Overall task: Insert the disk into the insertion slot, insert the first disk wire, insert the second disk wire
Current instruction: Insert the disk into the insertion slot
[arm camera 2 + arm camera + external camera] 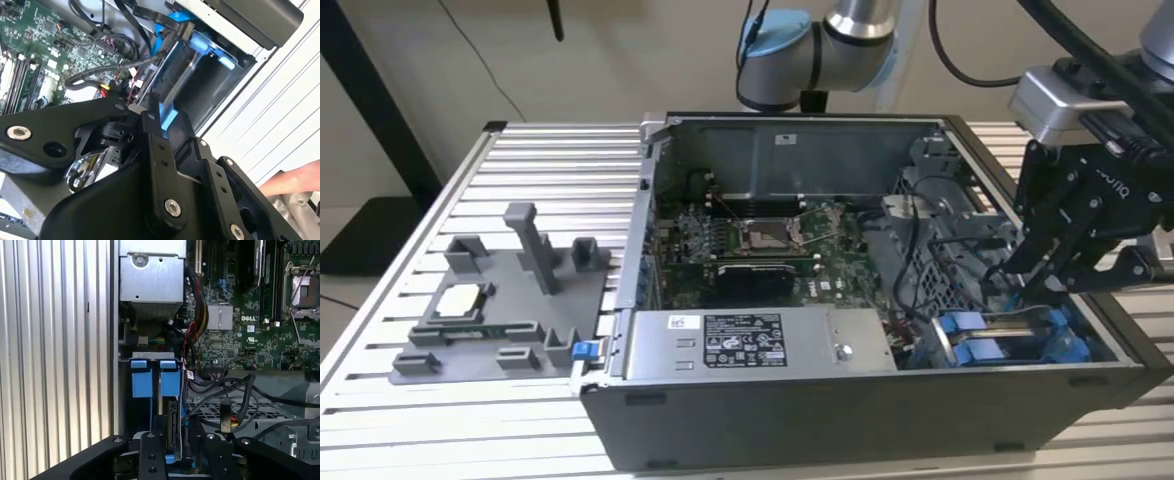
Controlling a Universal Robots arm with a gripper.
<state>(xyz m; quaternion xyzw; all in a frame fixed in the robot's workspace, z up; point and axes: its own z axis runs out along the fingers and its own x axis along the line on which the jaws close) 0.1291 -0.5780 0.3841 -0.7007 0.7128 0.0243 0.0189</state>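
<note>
disk (172, 426) on edge — in insertion slot (137, 415)

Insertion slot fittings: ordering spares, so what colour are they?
The fittings are bright blue, clearest in the first wrist view.

Silver-grey arm (861, 20), blue joint caps (755, 40), black cables (945, 50); black gripper (1025, 275) with screws (172, 207)

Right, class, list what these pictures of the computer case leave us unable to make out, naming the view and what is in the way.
1. The inside of the slot: exterior view, the case's near wall stands in front of it.
2. The disk's near end: first wrist view, behind the gripper's black body.
3. What the hand is doing: second wrist view, cut off by the edge.
</note>
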